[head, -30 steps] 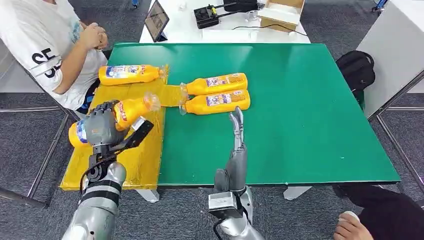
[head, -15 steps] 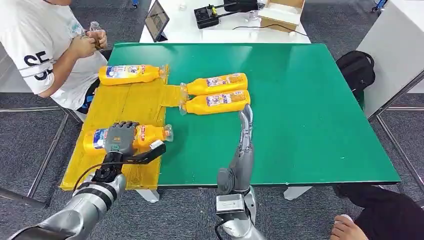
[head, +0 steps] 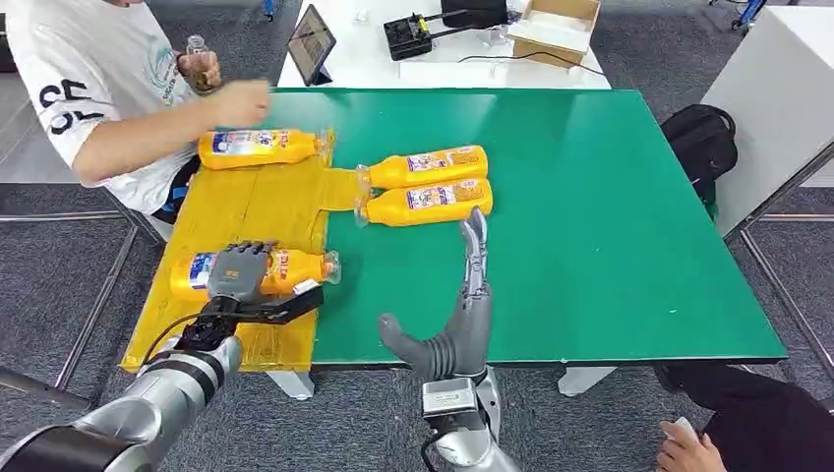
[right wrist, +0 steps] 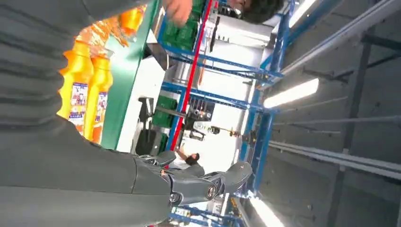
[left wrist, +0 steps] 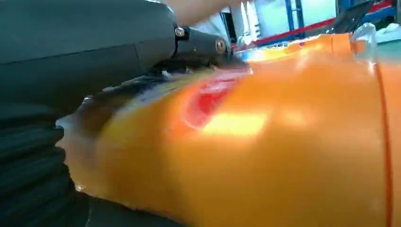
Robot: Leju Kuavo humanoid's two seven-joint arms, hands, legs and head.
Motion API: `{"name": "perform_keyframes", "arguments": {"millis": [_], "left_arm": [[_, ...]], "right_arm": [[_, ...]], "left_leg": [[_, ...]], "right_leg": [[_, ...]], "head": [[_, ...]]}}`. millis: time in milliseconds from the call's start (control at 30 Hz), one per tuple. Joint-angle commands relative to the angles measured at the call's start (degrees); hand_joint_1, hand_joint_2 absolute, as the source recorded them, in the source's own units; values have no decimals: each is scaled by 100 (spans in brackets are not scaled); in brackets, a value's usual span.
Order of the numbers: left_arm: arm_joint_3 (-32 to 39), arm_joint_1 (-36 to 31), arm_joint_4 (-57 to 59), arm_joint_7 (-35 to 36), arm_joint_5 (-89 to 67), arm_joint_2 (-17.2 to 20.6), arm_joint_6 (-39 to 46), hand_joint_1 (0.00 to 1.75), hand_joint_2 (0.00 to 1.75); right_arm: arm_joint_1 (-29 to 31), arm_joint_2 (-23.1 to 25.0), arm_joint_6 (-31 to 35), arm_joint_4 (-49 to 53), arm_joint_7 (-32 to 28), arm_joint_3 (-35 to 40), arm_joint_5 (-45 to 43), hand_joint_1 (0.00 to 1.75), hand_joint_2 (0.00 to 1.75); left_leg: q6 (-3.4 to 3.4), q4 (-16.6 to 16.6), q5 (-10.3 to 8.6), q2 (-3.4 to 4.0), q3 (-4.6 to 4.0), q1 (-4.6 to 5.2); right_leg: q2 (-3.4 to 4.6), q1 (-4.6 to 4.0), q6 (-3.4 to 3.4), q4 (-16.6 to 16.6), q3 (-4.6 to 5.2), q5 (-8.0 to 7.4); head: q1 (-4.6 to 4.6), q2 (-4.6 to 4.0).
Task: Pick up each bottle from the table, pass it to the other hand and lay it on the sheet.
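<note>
L hand releases bottle on sheet, label blurred close-up (wrist cam)

The labels on the orange bottles near the middle of the table are too small to read (only blue, white and red patches show). The person's white shirt by the table's far left corner bears large dark letters, cut off and unreadable.
</note>
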State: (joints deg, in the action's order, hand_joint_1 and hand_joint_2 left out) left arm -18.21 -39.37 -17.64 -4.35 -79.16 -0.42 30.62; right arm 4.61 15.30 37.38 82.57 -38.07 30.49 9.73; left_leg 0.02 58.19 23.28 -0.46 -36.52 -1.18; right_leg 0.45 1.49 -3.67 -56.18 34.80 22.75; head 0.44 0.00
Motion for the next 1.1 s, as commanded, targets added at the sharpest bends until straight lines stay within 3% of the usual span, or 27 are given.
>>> {"name": "perform_keyframes", "arguments": {"millis": [33, 233, 300, 500, 700, 933, 1100], "left_arm": [[728, 63, 422, -356, 610, -49, -173, 0, 0], [822, 68, 411, -409, 707, -64, -190, 0, 0], [1402, 84, 362, -877, 1294, -160, -461, 0, 0], [2068, 79, 286, -1504, 1922, -291, -947, 0, 0], [2401, 46, 214, -2021, 2275, -344, -1478, 0, 0], [2817, -48, -70, -3163, 2918, -398, -2866, 0, 0], [2817, -48, -70, -3163, 2918, -398, -2866, 0, 0]], "right_arm": [[141, -53, -45, -550, -193, 34, -29, 0, 175], [139, -51, -58, -554, -193, 25, -31, 0, 175], [125, -23, -147, -596, -193, -40, 5, 0, 175], [131, 29, -369, -788, -193, -195, 42, 0, 175], [168, 78, -516, -937, -193, -350, 10, 0, 175], [176, 122, -696, -1056, -193, -534, 54, 0, 175], [176, 122, -696, -1056, -193, -534, 54, 0, 175]], "left_leg": [[5, -10, 7, 16, 29, -3], [6, -10, 9, 10, 35, -3], [3, -8, 4, 7, 25, 2], [2, -10, 1, 2, 31, 1], [3, -9, -1, -7, 50, 3], [6, -10, -3, -13, 62, -1], [5, -7, -4, -18, 54, -1]], "right_leg": [[8, -7, 17, 13, -25, 2], [3, -8, 18, 14, -33, 6], [3, 0, 11, 7, -23, 4], [-1, -1, 12, 11, -31, 2], [-8, 1, 16, 9, -51, 7], [-16, -2, 24, 14, -65, 7], [-17, -1, 17, 10, -57, 6]], "head": [[0, 0], [0, 0], [-2, 0], [-2, 0], [-2, 0], [-2, 0], [0, 0]]}}
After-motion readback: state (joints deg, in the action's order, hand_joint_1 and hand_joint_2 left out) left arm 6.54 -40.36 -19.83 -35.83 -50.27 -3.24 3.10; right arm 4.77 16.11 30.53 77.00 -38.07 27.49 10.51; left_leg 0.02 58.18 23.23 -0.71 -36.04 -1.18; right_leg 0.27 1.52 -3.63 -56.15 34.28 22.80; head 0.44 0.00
